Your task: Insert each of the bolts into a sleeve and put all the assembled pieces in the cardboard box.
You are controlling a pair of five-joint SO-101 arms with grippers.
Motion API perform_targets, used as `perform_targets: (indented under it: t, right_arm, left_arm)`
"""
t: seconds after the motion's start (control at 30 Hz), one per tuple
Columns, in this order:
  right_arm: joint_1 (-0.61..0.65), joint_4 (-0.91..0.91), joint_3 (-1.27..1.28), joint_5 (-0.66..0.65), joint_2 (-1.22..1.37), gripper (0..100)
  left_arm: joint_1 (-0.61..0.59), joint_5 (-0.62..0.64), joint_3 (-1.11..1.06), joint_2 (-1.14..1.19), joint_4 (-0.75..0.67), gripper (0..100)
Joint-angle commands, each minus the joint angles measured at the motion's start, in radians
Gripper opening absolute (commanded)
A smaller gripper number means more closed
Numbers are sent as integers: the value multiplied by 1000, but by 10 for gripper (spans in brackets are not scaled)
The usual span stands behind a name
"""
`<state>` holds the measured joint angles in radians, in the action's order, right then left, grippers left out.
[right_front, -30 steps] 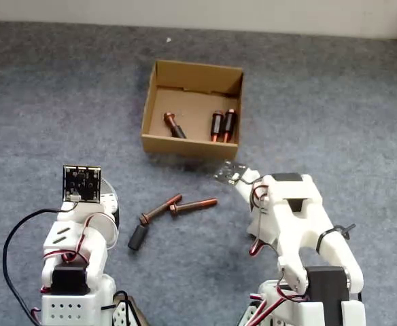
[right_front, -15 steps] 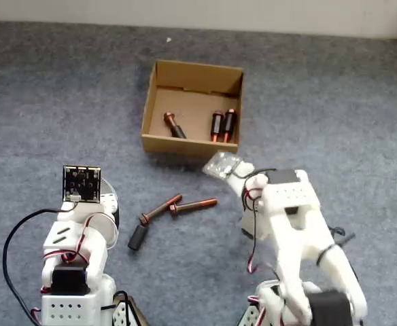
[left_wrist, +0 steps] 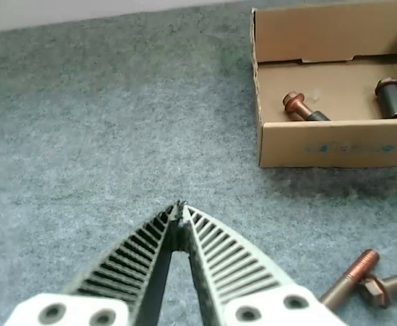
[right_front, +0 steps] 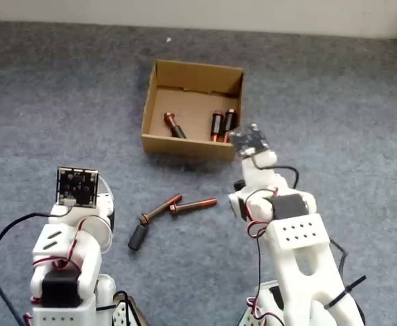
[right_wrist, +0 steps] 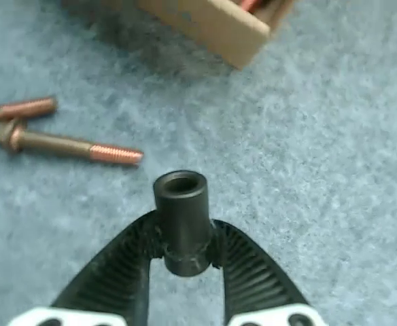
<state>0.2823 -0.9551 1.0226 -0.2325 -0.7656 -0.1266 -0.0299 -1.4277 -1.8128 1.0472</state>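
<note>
My right gripper (right_wrist: 185, 229) is shut on a black sleeve (right_wrist: 180, 197), held upright with its open bore showing, above the carpet. Two copper bolts (right_wrist: 69, 146) (right_wrist: 18, 109) lie just beyond it; in the high view they lie (right_front: 193, 204) (right_front: 161, 207) in front of the cardboard box (right_front: 185, 147). A loose black sleeve (right_front: 138, 238) rests beside them. Three bolt-and-sleeve pieces (right_front: 173, 126) (right_front: 216, 125) (right_front: 229, 125) lie in the box. My left gripper (left_wrist: 179, 209) is shut with nothing in it, low over bare carpet left of the box (left_wrist: 334, 144).
Grey carpet covers the whole work surface. The right arm (right_front: 287, 224) stands close to the box's near right corner. The left arm (right_front: 69, 251) sits at the lower left. A pale wall edge runs along the far side.
The right arm has stretched forward and its wrist has moved toward the box's near right corner. The left arm's wrist has shifted slightly left. Bolts and loose sleeve have not moved.
</note>
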Motion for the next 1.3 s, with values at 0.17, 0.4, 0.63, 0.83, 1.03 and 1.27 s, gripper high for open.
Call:
perform_targets:
  t: [0.17,0.4,0.63,0.83,1.03,1.27]
  right_arm:
    - [-110,222,101,167,-31,5]
    - [-159,237,102,186,-30,5]
    - [-206,265,104,184,-24,5]
    - [-208,265,104,184,-24,5]
    - [-208,265,104,181,-22,5]
    - [-208,282,127,176,-24,5]
  left_arm:
    - [188,-29,260,143,121,61]
    - [305,-129,446,576,138,66]
    - [340,-161,501,923,143,184]
    - [374,-245,503,1119,118,185]
    - [429,-245,501,1274,31,185]
    - [358,-245,578,1484,-29,140]
